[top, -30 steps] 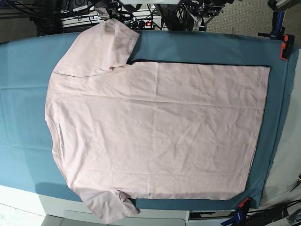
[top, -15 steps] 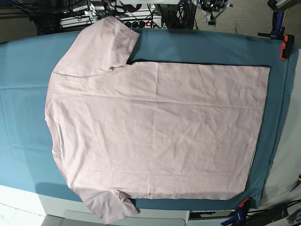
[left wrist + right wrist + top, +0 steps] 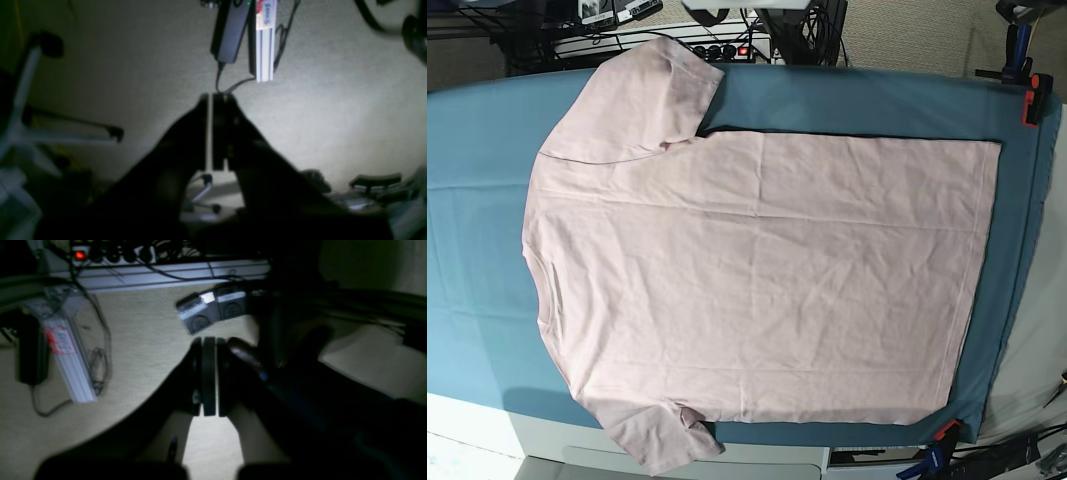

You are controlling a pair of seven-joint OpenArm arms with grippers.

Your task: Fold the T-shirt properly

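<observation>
the t-shirt [image 3: 757,270] lies spread flat, plain side up, on the teal bench cloth [image 3: 477,180], ready for folding. left fingers [image 3: 217,130] and right fingers [image 3: 208,373] are pressed together, empty, off the bench.

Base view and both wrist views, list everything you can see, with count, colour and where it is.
T-shirt: one, pale pink, spread flat on the cloth, collar toward base view's left.
Table cloth: one, teal-blue, covering the table under the shirt.
Clamps: at least two, orange, at the cloth's right edge, top and bottom.
Power strip: one, red light lit, behind the table.
Foot pedals: two, grey, on the carpet.
Left hand: one, black, shut, empty, above the floor.
Right hand: one, black, shut, empty, above the floor.
</observation>
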